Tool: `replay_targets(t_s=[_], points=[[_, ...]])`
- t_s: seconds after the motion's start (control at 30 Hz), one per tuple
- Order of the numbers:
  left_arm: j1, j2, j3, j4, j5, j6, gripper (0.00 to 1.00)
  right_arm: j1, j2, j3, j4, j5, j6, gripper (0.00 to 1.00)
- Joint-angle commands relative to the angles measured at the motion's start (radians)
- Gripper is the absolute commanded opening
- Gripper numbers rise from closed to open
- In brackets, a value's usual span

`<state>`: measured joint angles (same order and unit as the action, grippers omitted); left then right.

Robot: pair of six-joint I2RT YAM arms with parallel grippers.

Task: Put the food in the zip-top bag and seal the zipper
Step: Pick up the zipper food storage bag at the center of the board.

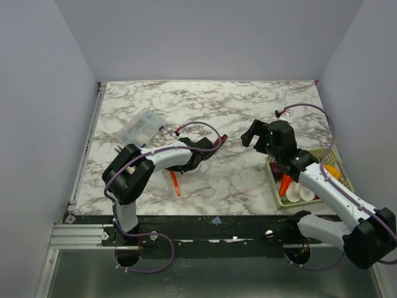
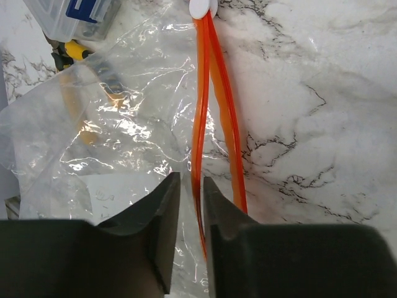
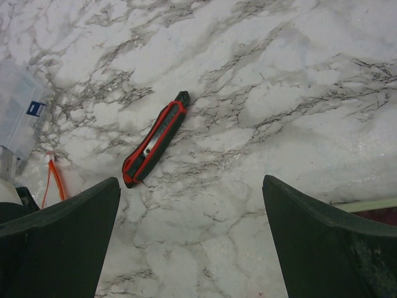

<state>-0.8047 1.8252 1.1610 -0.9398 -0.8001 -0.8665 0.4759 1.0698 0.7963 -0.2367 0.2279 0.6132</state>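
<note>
Our left gripper (image 2: pixel 191 186) has its jaws nearly shut around the orange-red zipper strip (image 2: pixel 214 112) of the clear floppy plastic bag (image 2: pixel 111 143) at eight o'clock on the marble table (image 1: pixel 248 105), maybe to lift its mouth, but we cannot tell if it pinches.

This is looking like a robot lab test cell: plain grey walls (image 1: pixel 37 93) are boxing in a marble-print table (image 1: pixel 217 105), with two cabled arms (image 1: pixel 158 158) sitting by an aluminium rail (image 1: pixel 80 234).

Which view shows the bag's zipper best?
Left wrist: the zipper runs up the frame, close and sharp. Top external shows just a short orange streak; right wrist, a thin sliver at the left edge.
</note>
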Motion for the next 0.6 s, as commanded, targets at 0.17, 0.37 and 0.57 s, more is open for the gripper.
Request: replay_targets(t_s=[0.17,0.37,0.57], points=[[0.006,-0.176,-0.046,0.068,0.099,0.091,0.0,-0.003,0.074,-0.004,-0.002,-0.064,-0.018,1.0],[0.006,-0.393,-0.068,0.163,0.265,0.265,0.0,-0.001,0.118,-0.064,0.102,-0.316,0.002,1.0],[0.006,-0.489,-0.036,0.217,0.471,0.371,0.0,0.058,0.201,-0.098,0.257,-0.551,0.059,1.0]])
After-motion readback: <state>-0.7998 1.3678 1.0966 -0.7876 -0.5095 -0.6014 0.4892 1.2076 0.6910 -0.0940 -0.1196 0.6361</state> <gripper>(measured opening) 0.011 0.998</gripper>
